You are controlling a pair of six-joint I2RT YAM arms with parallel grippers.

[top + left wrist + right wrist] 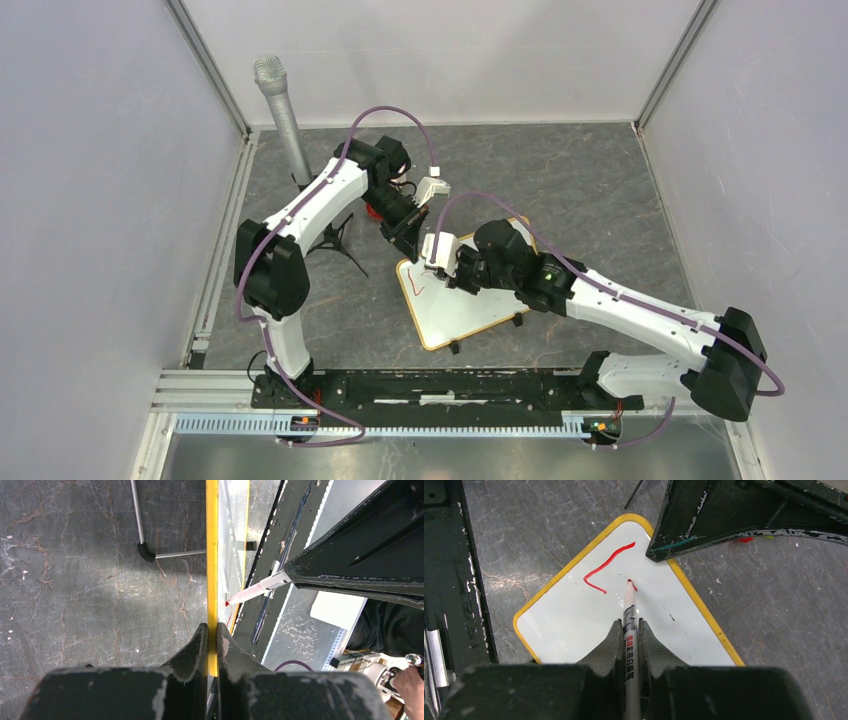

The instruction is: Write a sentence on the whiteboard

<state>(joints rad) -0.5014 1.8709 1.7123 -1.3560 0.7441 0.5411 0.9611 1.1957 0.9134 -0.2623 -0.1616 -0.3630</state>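
Note:
The whiteboard [472, 308] lies tilted on the grey floor, white with a yellow frame [696, 602]. Of the sentence, only a red L-shaped stroke [605, 568] and a second short red stroke show near the board's far corner. My right gripper [629, 625] is shut on a grey marker [630, 611], whose red tip touches the board just right of the L-shaped stroke. My left gripper [212, 628] is shut on the whiteboard's yellow edge [212, 555], seen edge-on. The marker [254, 590] also reaches in from the right in the left wrist view. In the top view both grippers meet at the board's far corner [425, 262].
A grey microphone-like pole [284, 112] stands on a black tripod [338, 238] at the back left, one tripod leg [172, 554] close to the board's edge. A black and metal rail [420, 388] runs along the near edge. White walls enclose the floor.

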